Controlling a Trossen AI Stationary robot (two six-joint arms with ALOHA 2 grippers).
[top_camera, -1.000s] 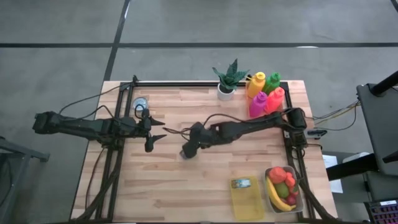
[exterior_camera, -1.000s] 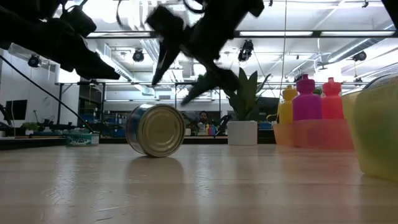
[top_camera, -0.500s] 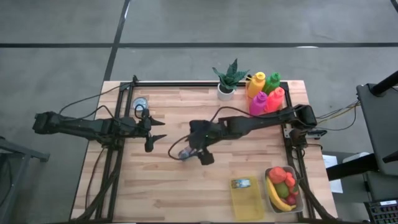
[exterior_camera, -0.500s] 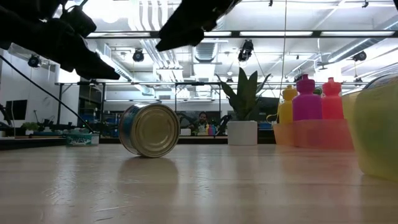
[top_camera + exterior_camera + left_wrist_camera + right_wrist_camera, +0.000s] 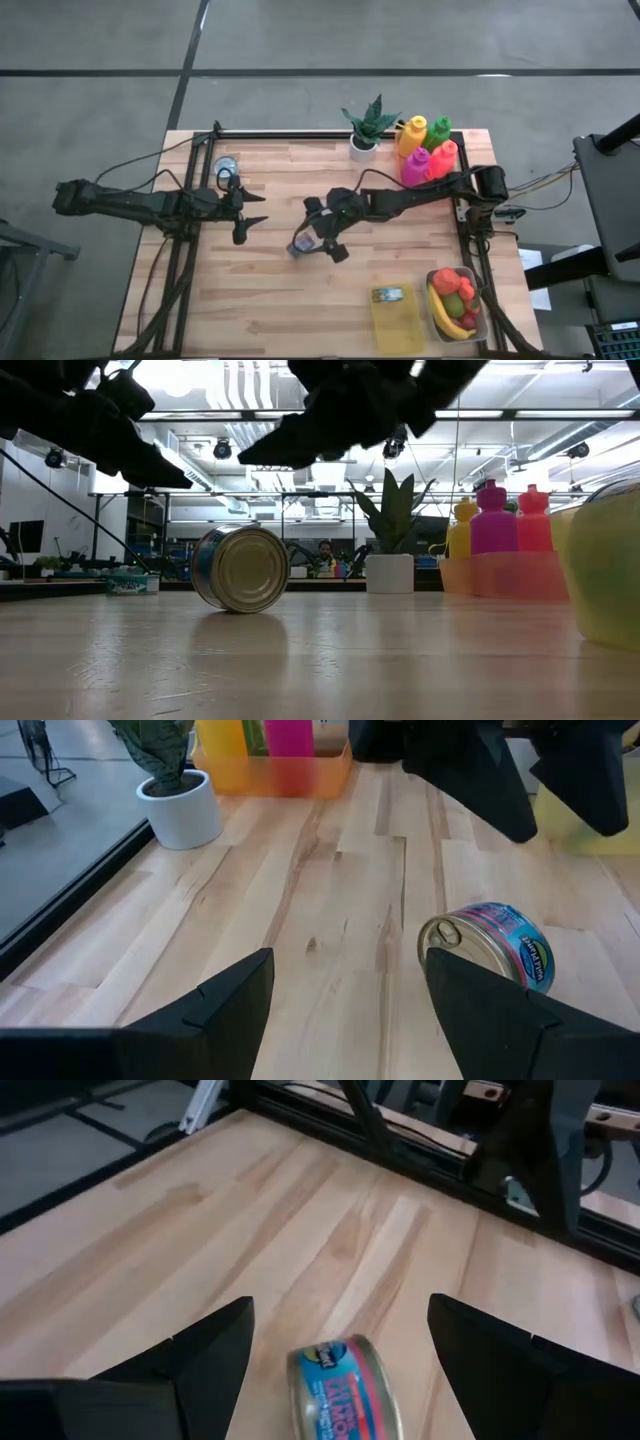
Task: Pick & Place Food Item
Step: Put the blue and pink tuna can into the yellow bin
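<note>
While its label is partly readable, the can (image 5: 301, 244) lies under the spread right gripper (image 5: 322, 241).

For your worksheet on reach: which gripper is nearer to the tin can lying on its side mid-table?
Right. The right gripper hangs open just above the tin can, beside it. The left gripper waits open, farther off toward the table's left.

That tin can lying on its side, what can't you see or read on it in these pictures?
- Can: the label words are too small to read in the left wrist view.
- Same can, high view: partly covered by the open right gripper above it.
- Same can, right wrist view: its lower part is cut off by the picture's edge.
- Same can, low view: only the lid end shows; the label faces away.
- What is inside: sealed, cannot tell.
</note>
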